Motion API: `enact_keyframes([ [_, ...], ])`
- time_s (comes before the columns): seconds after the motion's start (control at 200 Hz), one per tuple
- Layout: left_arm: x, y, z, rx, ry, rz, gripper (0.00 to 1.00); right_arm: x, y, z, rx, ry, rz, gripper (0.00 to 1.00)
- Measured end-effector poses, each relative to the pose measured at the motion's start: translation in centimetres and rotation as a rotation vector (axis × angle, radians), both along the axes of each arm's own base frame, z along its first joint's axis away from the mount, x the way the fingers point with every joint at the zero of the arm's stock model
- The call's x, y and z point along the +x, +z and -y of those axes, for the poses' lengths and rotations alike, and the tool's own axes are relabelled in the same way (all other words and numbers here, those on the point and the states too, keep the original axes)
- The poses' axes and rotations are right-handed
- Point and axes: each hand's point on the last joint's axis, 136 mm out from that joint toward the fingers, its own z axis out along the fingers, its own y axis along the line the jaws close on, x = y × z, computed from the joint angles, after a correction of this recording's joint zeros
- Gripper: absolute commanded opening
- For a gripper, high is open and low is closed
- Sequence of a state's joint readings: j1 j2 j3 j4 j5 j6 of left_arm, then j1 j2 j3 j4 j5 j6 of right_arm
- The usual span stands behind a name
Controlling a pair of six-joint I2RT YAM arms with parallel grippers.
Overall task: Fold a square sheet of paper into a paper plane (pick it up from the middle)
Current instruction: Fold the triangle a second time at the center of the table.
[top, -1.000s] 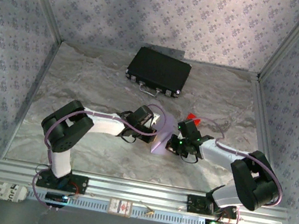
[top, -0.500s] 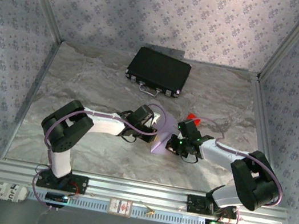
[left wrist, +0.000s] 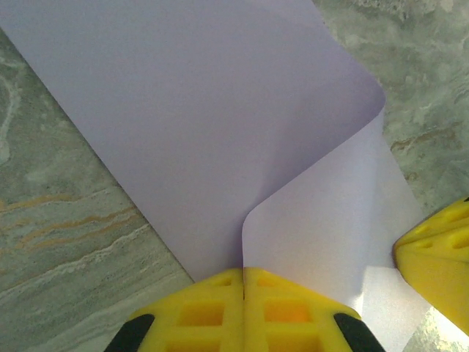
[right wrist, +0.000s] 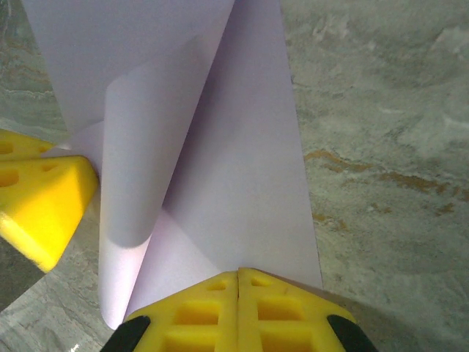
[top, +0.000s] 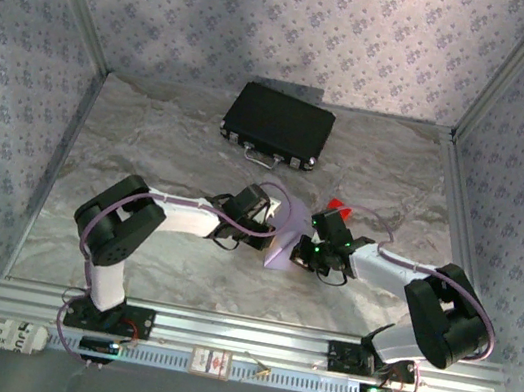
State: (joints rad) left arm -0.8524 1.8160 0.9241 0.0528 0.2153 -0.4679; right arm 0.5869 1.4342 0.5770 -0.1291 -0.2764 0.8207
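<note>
The left gripper (left wrist: 243, 275) has its yellow jaws pressed together on the near edge of the square sheet of paper (left wrist: 198, 110), right where one flap curls up and over the rest in a soft, uncreased bend. The right gripper (right wrist: 238, 277) is likewise clamped on another edge of the same sheet, its jaws meeting with the lilac paper running out ahead of them. The two grippers sit close together, and each one's wrist view catches a yellow finger of the other beside the paper. The sheet lies between them near the middle of the marbled table (top: 170, 139), well apart from the black case (top: 277, 126) at the far side and near the small red block (top: 338, 207).
</note>
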Motion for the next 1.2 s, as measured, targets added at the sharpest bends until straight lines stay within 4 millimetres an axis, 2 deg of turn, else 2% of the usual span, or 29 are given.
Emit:
enact_keyframes([
  [0.485,0.2,0.0,0.1,-0.002,0.002,0.001,0.02,0.1,0.2,0.5,0.002,-0.014,0.003,0.06],
  [0.565,0.2,0.0,0.1,-0.003,0.004,-0.001,0.02,0.2,0.6,0.7,0.021,-0.025,0.020,0.06],
  [0.68,0.2,0.0,0.1,-0.003,0.005,-0.001,0.01,0.8,1.9,0.7,0.086,-0.059,0.062,0.00],
  [0.914,0.2,0.0,0.1,-0.003,0.008,-0.003,0.02,3.3,4.4,-1.4,0.257,-0.087,0.133,0.00],
  [1.199,0.2,0.0,0.1,-0.004,0.008,-0.003,0.01,4.0,3.7,-2.8,0.314,-0.092,0.104,0.00],
])
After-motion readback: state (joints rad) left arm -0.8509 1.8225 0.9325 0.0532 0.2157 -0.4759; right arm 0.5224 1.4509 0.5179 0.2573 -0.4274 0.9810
